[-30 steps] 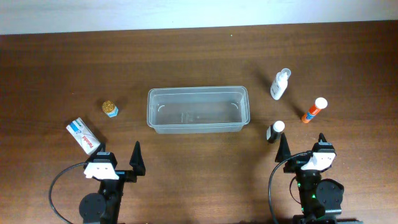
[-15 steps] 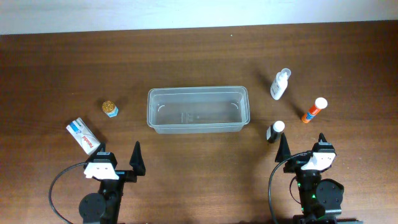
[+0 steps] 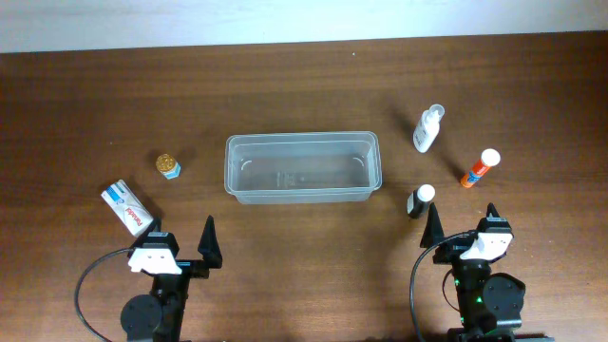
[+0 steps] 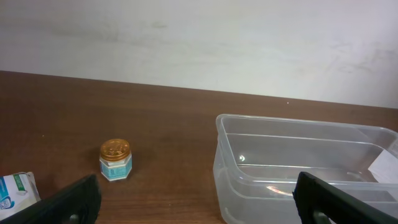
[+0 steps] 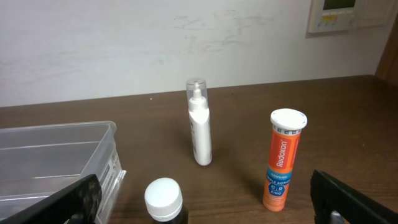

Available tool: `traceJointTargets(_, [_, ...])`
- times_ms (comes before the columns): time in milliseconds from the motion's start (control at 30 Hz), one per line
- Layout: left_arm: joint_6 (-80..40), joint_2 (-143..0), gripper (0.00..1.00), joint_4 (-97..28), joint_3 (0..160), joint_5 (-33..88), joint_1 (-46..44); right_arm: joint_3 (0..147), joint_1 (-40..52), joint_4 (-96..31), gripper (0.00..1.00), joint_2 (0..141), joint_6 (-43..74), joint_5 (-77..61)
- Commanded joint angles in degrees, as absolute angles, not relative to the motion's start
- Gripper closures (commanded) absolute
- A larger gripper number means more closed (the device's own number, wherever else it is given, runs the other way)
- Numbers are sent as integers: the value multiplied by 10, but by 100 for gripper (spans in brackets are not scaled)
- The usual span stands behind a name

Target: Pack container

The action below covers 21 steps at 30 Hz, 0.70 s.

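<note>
overhead, the clear plastic container point(image 3: 302, 197) sits mid-table point(image 3: 304, 85) with its long axis running left to right, out ahead of both arms and about midway between them. it lies forward and to the right of the left jaws, forward and to the left of the right jaws, and neither arm is clearly the nearer. nothing has been packed. through the walls i see only a bare bottom and what looks like a label.

both pairs of jaws stand spread wide and hold nothing. each wrist view shows its two dark tips far apart at the bottom corners.

on the left side, a white box point(image 3: 127, 206) lies flat and slanted just ahead and to the left of the left jaws. a small jar with a gold lid point(image 3: 168, 165) stands farther out, between the box and the container's left end.

on the right side, a dark bottle with a white cap point(image 3: 419, 199) stands just ahead of the right jaws, near the container's front right corner. an orange redoxon tube point(image 3: 480, 168) and a white spray bottle point(image 3: 427, 128) stand farther out.

to my eye the dark bottle is the shortest reach for the right arm and the box for the left. either one would then travel inward to the container.
</note>
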<state>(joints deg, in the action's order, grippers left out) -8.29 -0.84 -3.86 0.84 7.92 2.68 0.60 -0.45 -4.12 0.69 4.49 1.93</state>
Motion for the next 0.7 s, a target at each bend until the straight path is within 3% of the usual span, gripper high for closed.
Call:
traceJointTargets(0, [-72, -3, 1, -39, 5, 72, 29, 3, -8, -45, 2, 2, 45, 22])
traceJointTargets(667, [-72, -3, 1, -39, 5, 72, 29, 3, -8, -14, 2, 2, 54, 7])
